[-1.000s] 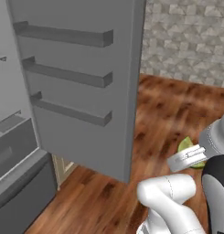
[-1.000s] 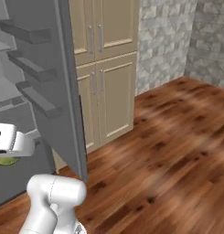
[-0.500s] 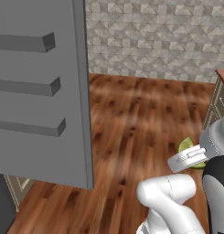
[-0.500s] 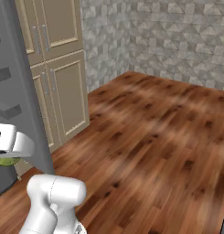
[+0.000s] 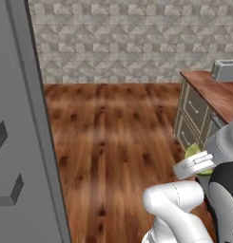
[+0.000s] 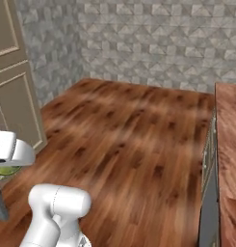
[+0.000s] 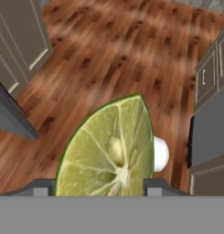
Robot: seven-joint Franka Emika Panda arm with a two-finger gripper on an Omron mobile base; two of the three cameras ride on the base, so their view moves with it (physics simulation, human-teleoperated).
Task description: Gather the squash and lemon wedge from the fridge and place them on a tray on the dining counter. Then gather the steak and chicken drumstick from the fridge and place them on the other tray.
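The lemon wedge (image 7: 109, 151) is a yellow-green slice with a pale cut face and seeds, and it sits close in front of the hand camera. My gripper (image 7: 97, 187) is shut on it, with one dark fingertip (image 7: 40, 187) on each side of the wedge. In the left base view the lemon wedge (image 5: 196, 154) peeks out above the white hand of the gripper (image 5: 196, 166), low on the right. In the right base view the lemon wedge (image 6: 6, 170) hangs under the hand at the left edge. The open grey fridge (image 5: 23, 118) door stands at the left.
A wood-topped counter (image 5: 218, 92) with grey-beige drawers (image 5: 194, 114) runs along the right and carries a toaster (image 5: 226, 70). Beige panelled cabinets (image 6: 13, 91) stand at the left. Open wooden floor (image 6: 129, 135) reaches to a grey tiled wall (image 5: 122, 38).
The whole picture has swung with the base. The fridge door has slid off to the left and the counter has come in on the right. The gripper still holds the wedge.
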